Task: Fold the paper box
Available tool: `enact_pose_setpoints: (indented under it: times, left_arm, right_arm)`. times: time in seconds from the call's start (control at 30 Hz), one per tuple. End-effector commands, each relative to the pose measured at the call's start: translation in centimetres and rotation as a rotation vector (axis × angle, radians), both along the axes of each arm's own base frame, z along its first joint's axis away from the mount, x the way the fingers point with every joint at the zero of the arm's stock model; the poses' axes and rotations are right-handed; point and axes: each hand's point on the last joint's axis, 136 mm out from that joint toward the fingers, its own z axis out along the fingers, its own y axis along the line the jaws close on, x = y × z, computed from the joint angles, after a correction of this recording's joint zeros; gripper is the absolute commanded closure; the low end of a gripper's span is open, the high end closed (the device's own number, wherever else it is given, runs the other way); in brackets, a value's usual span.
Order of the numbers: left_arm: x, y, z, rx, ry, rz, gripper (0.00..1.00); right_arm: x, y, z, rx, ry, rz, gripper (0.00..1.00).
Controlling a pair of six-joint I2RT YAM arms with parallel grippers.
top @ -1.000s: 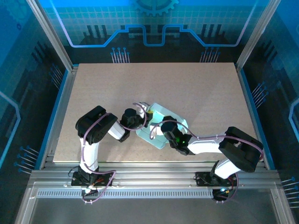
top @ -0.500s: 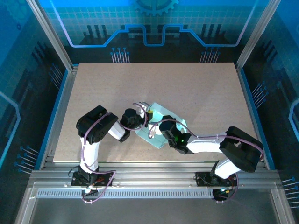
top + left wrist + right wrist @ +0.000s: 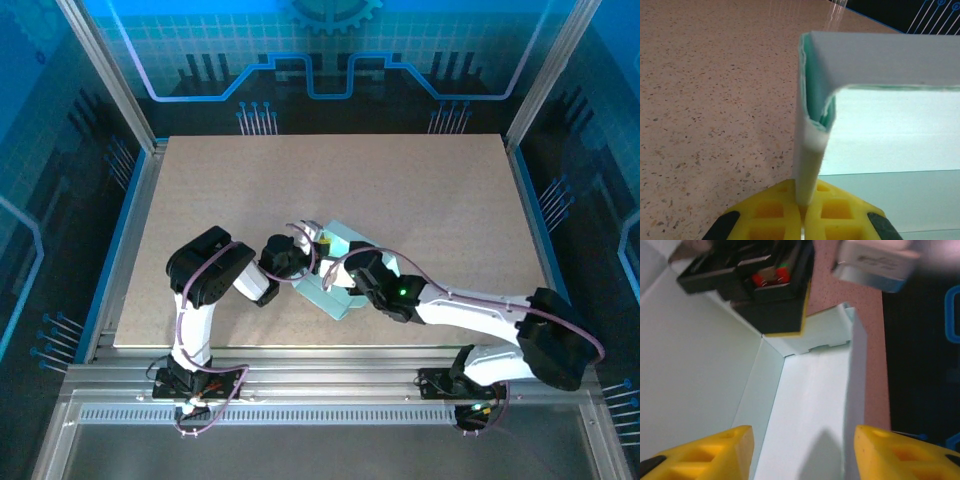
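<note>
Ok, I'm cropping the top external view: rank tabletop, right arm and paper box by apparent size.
1. Tan speckled tabletop
2. White-and-black right arm
3. Pale mint card paper box, partly covered by the arms

- Paper box (image 3: 325,295), pale mint, lies on the tan table (image 3: 420,190), near the front edge, about mid-width
- Left gripper (image 3: 320,242) meets the box's far-left edge; its arm bends in from the left
- Right gripper (image 3: 347,282) is over the box's middle and hides part of it; its arm reaches in low from the right
- Both grippers are close together at the box
</note>
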Motion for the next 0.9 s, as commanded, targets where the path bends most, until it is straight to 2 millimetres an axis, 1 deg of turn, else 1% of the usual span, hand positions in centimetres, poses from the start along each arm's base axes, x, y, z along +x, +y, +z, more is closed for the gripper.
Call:
enact_pose_setpoints:
  times: [0.0, 0.1, 0.13, 0.2, 0.27, 0.33, 0.4, 0.43, 0.53, 0.7, 0.77, 0.87]
  left_arm:
    - [-0.5, -0.4, 0.5, -0.005, -0.037, -0.030, 1.00]
    - [-0.5, -0.4, 0.4, -0.002, -0.037, -0.032, 1.00]
    - [-0.5, -0.4, 0.5, -0.002, -0.038, -0.033, 1.00]
    - [-0.6, -0.3, 0.4, 0.004, -0.039, -0.034, 1.00]
    - [-0.6, -0.3, 0.2, 0.015, -0.043, -0.034, 1.00]
    - [-0.7, -0.1, -0.1, 0.028, -0.045, -0.032, 1.00]
    - [-0.7, 0.1, -0.4, 0.043, -0.051, -0.026, 1.00]
    - [-0.8, 0.2, -0.5, 0.050, -0.052, -0.022, 1.00]
    - [-1.0, 0.3, -0.5, 0.070, -0.066, -0.015, 1.00]
    - [-1.2, 0.1, -1.1, 0.105, -0.070, -0.021, 1.00]
    - [-1.2, 0.0, -1.1, 0.111, -0.073, -0.021, 1.00]
    - [-1.2, 0.1, -1.3, 0.122, -0.068, -0.020, 1.00]
  right_arm:
    - [-0.4, 0.3, 3.4, 0.232, 0.113, -0.052, 0.41]
    - [0.2, 0.0, 7.0, 0.498, 0.211, -0.121, 0.37]
    - [0.8, -0.5, 8.1, 0.611, 0.264, -0.166, 0.36]
    - [2.8, -2.0, 9.9, 0.811, 0.348, -0.305, 0.35]
    - [5.1, -3.7, 9.9, 0.953, 0.439, -0.481, 0.33]
    - [7.0, -4.6, 9.3, 1.059, 0.539, -0.647, 0.31]
    - [8.5, -4.3, 8.3, 1.125, 0.668, -0.763, 0.32]
    - [9.1, -3.9, 7.6, 1.141, 0.729, -0.811, 0.32]
    - [10.2, -1.9, 5.4, 1.149, 0.893, -0.884, 0.34]
    - [11.3, 1.3, 2.7, 1.196, 1.074, -0.887, 0.35]
    - [11.3, 2.4, 1.9, 1.213, 1.120, -0.865, 0.35]
    - [10.7, 3.3, 0.6, 1.205, 1.181, -0.839, 0.35]
